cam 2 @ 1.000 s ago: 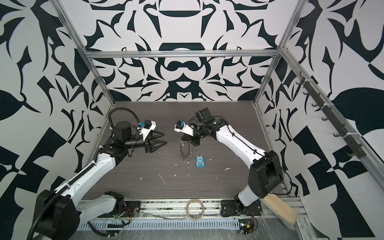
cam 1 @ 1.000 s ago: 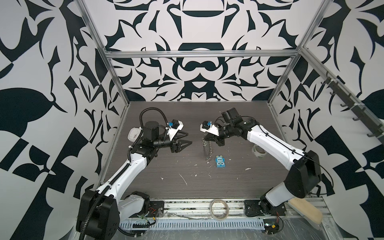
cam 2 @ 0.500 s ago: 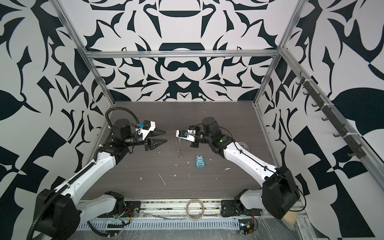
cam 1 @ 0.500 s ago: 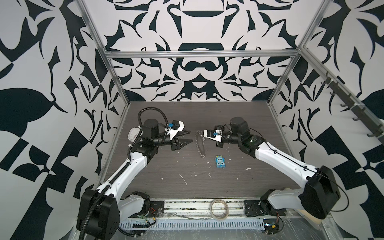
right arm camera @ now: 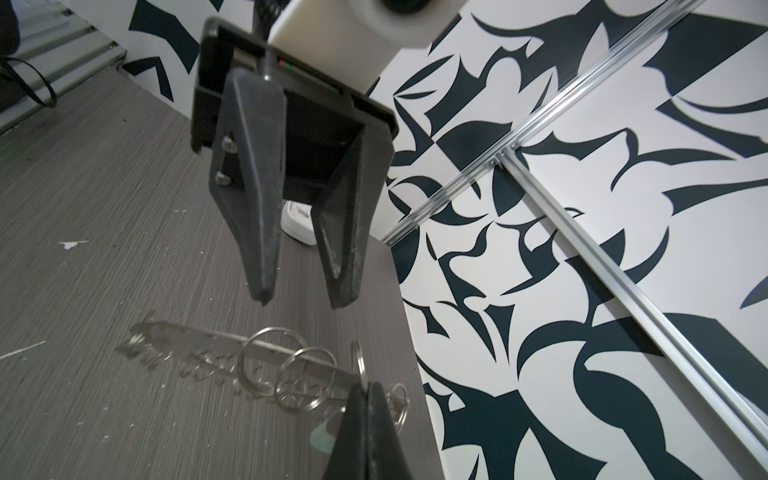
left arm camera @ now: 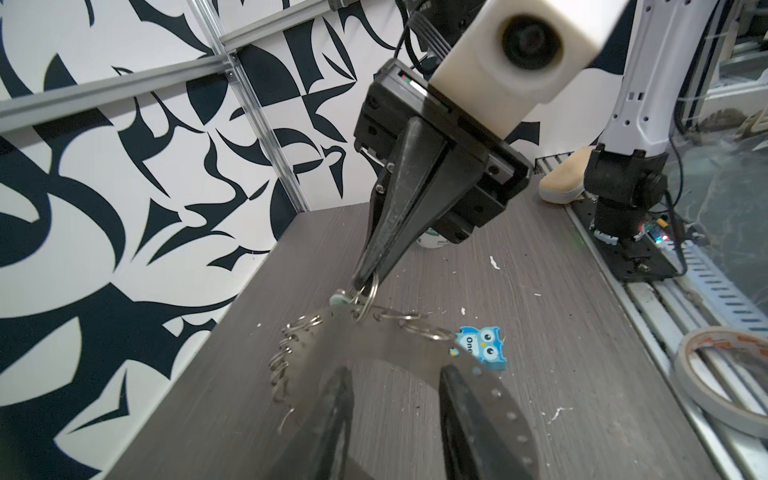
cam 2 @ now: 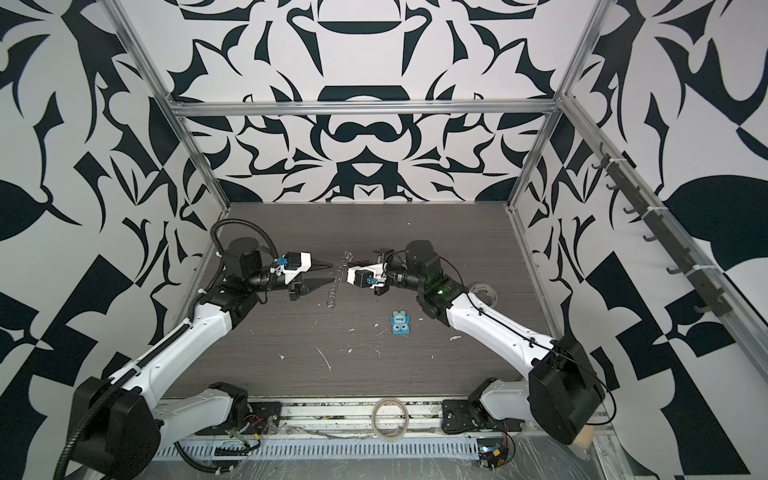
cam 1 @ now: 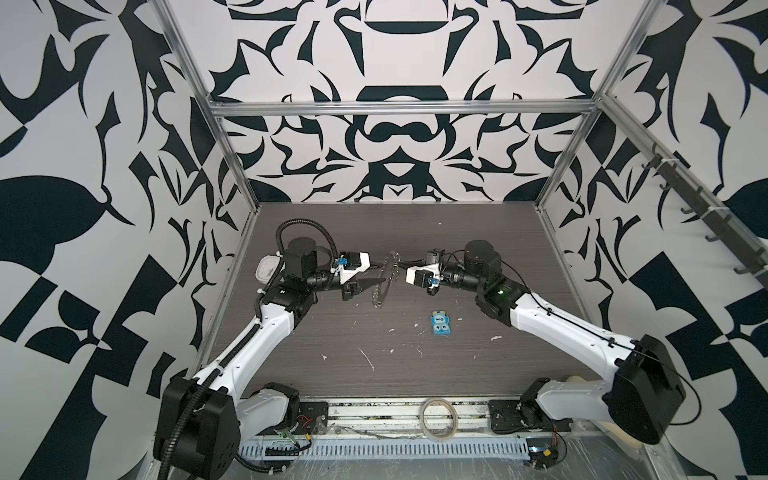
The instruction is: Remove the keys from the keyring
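Keyring [cam 1: 389, 269] shows edge-on at mid-frame in both top views, held over the desk [cam 1: 332, 332] by your right tool [left arm camera: 365, 284], clenched on a split ring [left arm camera: 365, 303] beside the pale key [left arm camera: 338, 298]. Your left tool [right arm camera: 302, 300] is released, jaws apart near the rim. Expect a stiff, slick disc and springy wire: pinch the flat rim, not the loose rings.

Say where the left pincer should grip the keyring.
The flat band where the rim holes are empty, clear of the right pincer, shut on a split ring. Come from the left arm's side, pinching across both faces: the keyring hangs upright, thin and flat.
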